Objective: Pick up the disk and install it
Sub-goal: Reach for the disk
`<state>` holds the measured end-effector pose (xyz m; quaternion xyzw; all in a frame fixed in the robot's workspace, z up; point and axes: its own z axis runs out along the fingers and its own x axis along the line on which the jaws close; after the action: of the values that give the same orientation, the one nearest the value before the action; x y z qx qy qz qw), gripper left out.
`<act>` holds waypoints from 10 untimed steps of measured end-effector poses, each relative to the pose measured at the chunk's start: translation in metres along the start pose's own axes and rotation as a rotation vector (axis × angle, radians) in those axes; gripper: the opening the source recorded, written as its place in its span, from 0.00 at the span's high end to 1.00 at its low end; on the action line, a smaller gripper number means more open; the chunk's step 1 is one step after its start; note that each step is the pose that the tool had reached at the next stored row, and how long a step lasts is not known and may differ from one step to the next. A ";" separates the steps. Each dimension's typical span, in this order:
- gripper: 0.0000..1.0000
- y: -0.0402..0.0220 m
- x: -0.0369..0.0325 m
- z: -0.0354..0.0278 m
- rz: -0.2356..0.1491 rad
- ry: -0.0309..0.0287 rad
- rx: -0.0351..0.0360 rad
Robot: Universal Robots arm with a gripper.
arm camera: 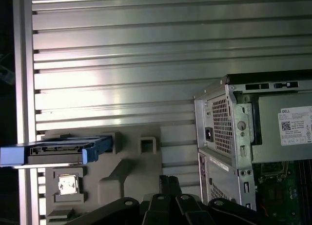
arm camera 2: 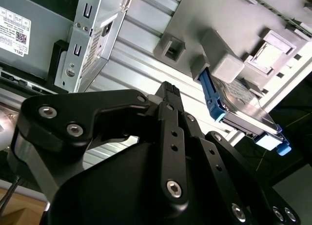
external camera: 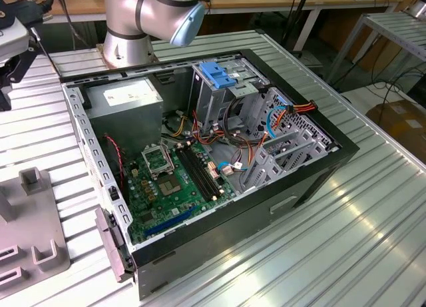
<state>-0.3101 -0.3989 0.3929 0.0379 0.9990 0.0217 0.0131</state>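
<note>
second wrist view: gripper point(arm camera 2: 168, 91) pressed together, empty, apart from the disk point(arm camera 2: 243, 109) in the grey fixture point(arm camera 2: 204, 10); exterior view: fixture at the case's point(external camera: 313, 180) eight o'clock.

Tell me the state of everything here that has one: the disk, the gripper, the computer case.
disk, resting in the holder, not gripped.
gripper, apart from the disk.
case, lying on its side, side panel off, insides exposed.

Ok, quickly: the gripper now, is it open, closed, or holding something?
Gripper: closed, holding nothing; the disk sits apart in the grey fixture.
</note>
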 end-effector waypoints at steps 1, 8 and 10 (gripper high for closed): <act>0.90 -0.0001 0.0015 -0.0001 0.000 0.0000 0.0001; 0.90 -0.0007 0.0097 -0.0003 0.000 0.0000 0.0000; 0.90 -0.0009 0.0117 -0.0003 0.000 0.0000 0.0000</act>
<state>-0.3218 -0.3989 0.3929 0.0379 0.9990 0.0217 0.0130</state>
